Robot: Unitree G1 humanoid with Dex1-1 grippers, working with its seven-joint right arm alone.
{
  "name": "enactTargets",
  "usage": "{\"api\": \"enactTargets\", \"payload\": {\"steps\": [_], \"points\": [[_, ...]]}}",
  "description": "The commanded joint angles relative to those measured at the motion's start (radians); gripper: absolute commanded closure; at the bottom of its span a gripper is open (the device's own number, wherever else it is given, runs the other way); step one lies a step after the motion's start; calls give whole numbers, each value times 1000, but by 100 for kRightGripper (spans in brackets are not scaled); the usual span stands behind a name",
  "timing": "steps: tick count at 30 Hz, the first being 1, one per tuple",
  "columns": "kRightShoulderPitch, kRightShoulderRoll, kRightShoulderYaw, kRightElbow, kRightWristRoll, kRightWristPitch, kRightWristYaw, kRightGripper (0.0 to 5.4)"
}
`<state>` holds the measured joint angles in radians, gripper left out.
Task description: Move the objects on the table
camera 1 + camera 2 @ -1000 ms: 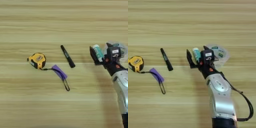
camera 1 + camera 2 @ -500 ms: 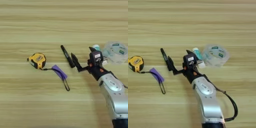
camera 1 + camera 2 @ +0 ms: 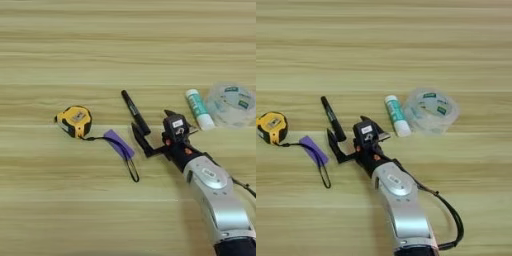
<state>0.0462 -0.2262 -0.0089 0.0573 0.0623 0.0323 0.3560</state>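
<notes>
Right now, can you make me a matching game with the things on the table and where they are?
Things:
1. tape measure
2. purple block
3. marker pen
4. glue stick

Places:
A. right beside the clear roll of tape
B. farthest left of them all
C. lying over the black wrist strap
D. its lower end just by the gripper

Pairs: 1-B, 2-C, 3-D, 4-A

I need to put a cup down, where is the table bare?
Bare: the table beyond the marker pen and glue stick, and the near-left corner. Crowded: the middle row, tape measure to tape roll, around the gripper.
</notes>
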Motion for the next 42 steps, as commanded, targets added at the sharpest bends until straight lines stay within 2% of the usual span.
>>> {"api": "enactTargets", "payload": {"steps": [1, 10, 19, 40, 42], "points": [[-70, -8, -12, 8, 2, -33, -10, 2], [-84, 0, -5, 66, 7, -27, 2, 2], [-100, 6, -12, 113, 13, -39, 4, 142], [-109, 5, -14, 139, 11, -54, 0, 389], [-109, 1, -16, 136, -7, -70, -19, 408]]}}
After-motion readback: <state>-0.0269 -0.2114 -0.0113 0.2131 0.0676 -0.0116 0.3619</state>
